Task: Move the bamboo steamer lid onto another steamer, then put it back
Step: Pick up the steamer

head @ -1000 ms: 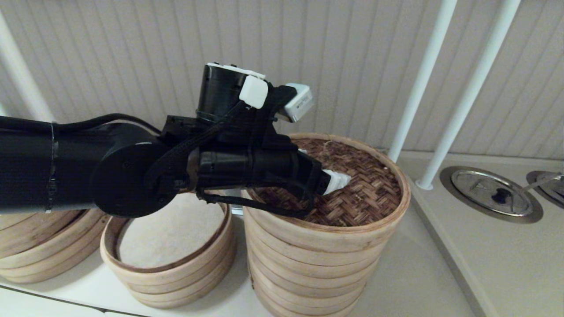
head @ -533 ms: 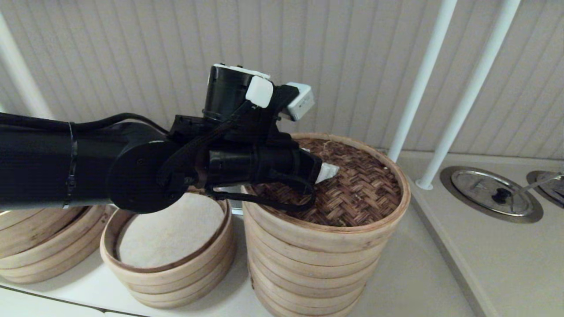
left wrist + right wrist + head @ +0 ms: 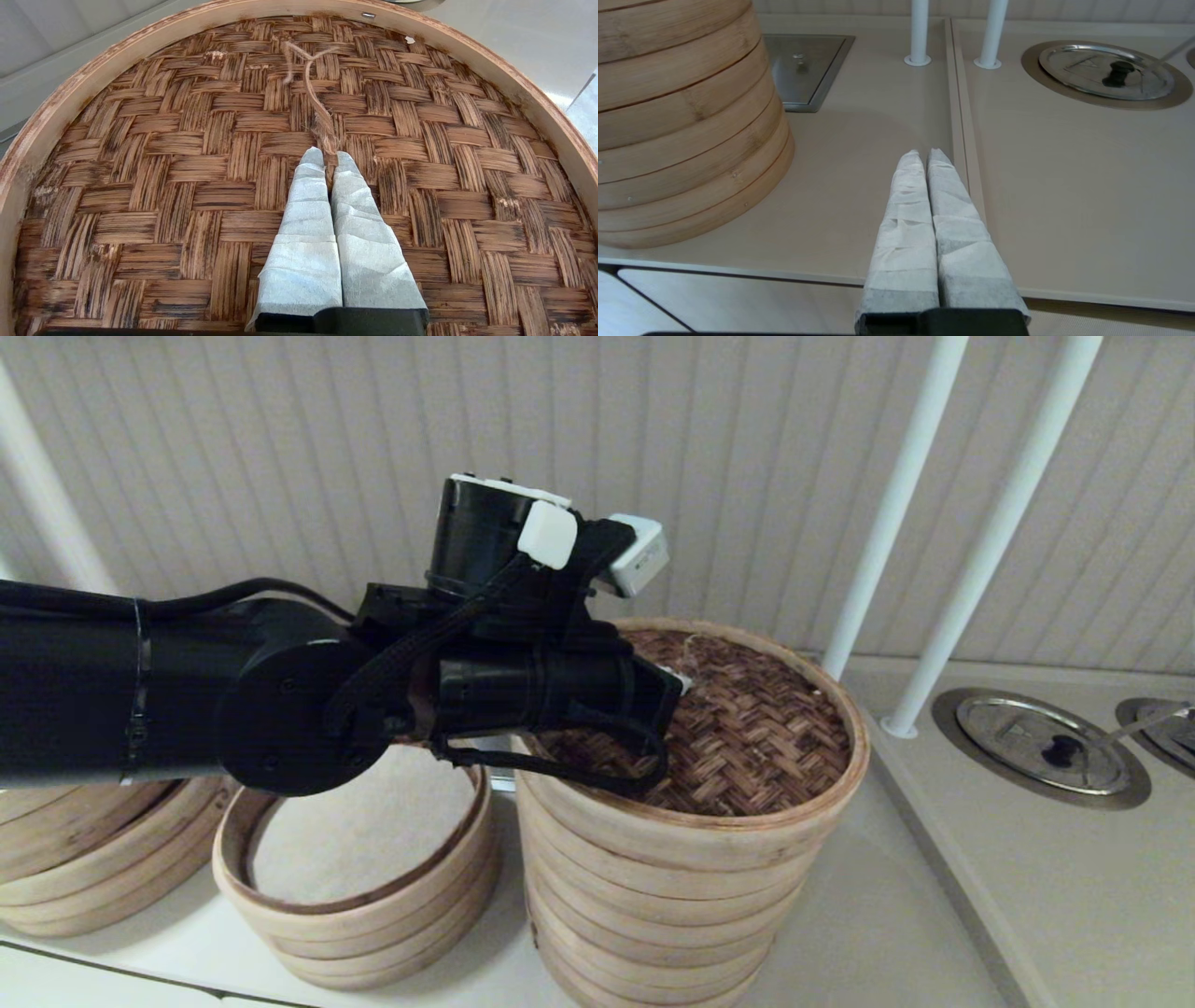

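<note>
The bamboo steamer lid [image 3: 756,737], dark herringbone weave with a pale rim, rests on the tallest steamer stack [image 3: 653,905] at centre. My left gripper [image 3: 680,681] reaches over it from the left, mostly hidden behind its own wrist. In the left wrist view the left gripper [image 3: 331,156] lies low over the lid [image 3: 187,163], shut with the lid's frayed twine handle [image 3: 317,107] pinched between its tips. My right gripper [image 3: 926,156] hangs shut and empty over the counter, to the right of the tall stack [image 3: 682,130]; it is out of the head view.
A shorter stack with a whitish liner [image 3: 364,859] stands left of the tall one, and another stack [image 3: 84,859] sits at the far left. Two white poles [image 3: 887,523] [image 3: 999,532] rise behind. A steel pot lid [image 3: 1041,747] sits in a round recess at right.
The left gripper's white fingertips have drawn back left and a little up over the lid, from its middle toward the twine handle. The lid has not moved.
</note>
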Robot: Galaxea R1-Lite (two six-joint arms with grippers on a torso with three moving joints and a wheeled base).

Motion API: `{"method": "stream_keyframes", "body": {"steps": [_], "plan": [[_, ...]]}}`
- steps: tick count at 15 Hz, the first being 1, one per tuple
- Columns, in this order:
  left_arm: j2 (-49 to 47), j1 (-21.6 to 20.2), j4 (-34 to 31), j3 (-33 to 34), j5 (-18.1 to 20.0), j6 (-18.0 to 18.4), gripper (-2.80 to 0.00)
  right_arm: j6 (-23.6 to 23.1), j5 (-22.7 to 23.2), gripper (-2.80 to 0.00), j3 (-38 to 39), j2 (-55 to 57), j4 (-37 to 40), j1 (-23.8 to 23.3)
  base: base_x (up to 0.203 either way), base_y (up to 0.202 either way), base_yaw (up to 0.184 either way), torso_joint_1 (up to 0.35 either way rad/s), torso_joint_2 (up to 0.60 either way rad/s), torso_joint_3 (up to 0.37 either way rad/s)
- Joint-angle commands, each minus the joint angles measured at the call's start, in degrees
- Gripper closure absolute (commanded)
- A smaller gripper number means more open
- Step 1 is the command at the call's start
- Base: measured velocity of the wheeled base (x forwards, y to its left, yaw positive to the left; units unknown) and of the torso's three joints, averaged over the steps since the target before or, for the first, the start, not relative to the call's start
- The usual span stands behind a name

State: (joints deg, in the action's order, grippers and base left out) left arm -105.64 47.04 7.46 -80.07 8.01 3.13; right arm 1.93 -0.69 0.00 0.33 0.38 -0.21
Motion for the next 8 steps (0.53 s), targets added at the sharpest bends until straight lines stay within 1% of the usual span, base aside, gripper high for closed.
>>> {"method": "stream_keyframes", "body": {"steps": [1, 3, 5, 8], "plan": [[0.0, 0.0, 0.0, -0.3, 0.0, -0.1, 0.0, 0.0, 0.0, 0.0, 0.1, 0.0, 0.0, -0.1, 0.0, 0.0, 0.0, 0.0, 0.0, 0.0], [0.2, 0.0, -0.2, -0.3, 0.0, -0.1, 0.0, 0.0, 0.0, 0.0, 0.1, 0.0, 0.0, -0.1, 0.0, 0.0, 0.0, 0.0, 0.0, 0.0], [0.6, -0.1, -0.3, -1.3, -1.8, 0.0, 0.0, 0.0, 0.0, 0.0, 0.1, 0.0, 0.0, -0.1, 0.0, 0.0, 0.0, 0.0, 0.0, 0.0], [2.0, -0.1, -0.5, -1.9, -2.3, 0.0, 0.0, 0.0, 0.0, 0.0, 0.1, 0.0, 0.0, -0.1, 0.0, 0.0, 0.0, 0.0, 0.0, 0.0]]}}
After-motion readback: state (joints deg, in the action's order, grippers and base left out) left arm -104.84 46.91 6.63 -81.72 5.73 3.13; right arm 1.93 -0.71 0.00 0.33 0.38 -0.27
